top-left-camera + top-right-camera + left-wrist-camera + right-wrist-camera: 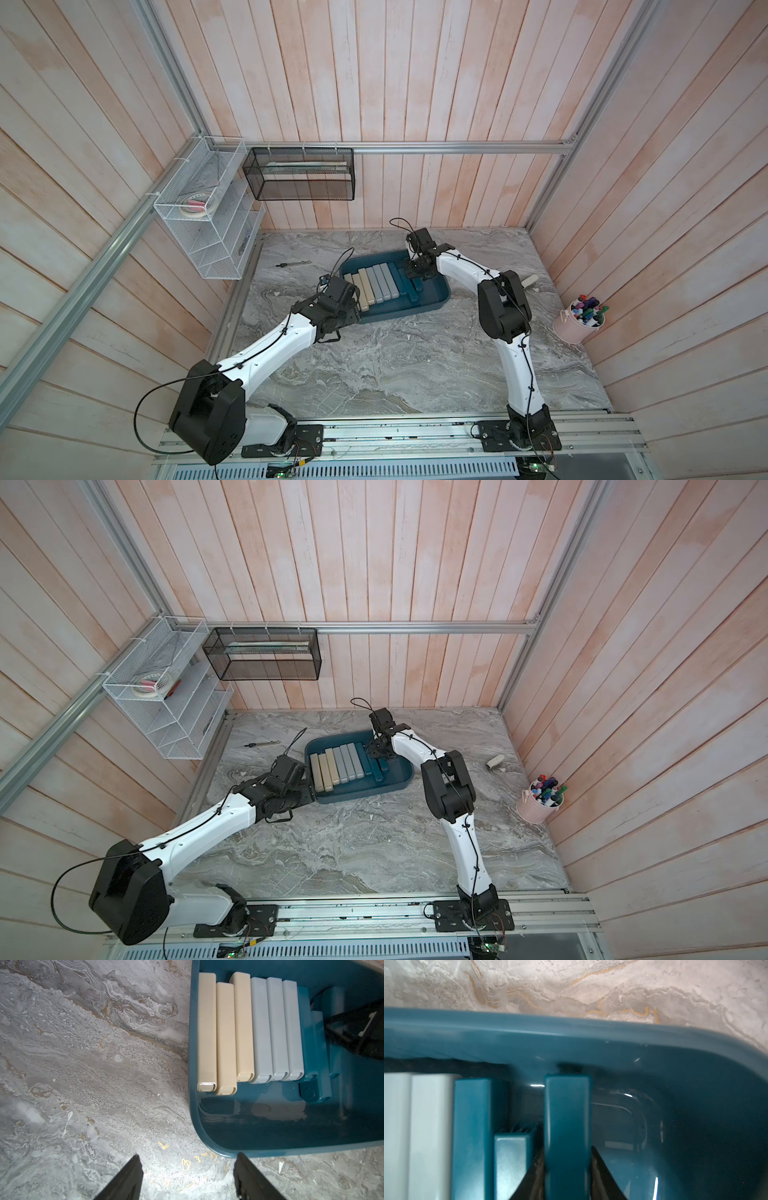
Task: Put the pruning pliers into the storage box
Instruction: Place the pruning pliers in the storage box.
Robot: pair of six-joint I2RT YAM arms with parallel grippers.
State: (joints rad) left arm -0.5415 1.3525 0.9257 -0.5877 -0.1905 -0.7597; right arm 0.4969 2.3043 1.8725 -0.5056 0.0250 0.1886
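As the right tool clamps a dark teal bar low inside the blue box, eight other bars lie side by side in it: three beige, three grey, two teal. The left tool, spread apart and empty, hovers over the marble desk at the box's corner.

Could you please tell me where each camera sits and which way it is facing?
Top views: high at the front, looking down at the table and back wall; both arms show.
Left wrist: low over the table beside the storage box, facing its pruning pliers; the open left gripper shows.
Right wrist: inside the box, facing its wall; the right gripper clasps a dark teal bar.
Shared: both wrist views show the grey bars.
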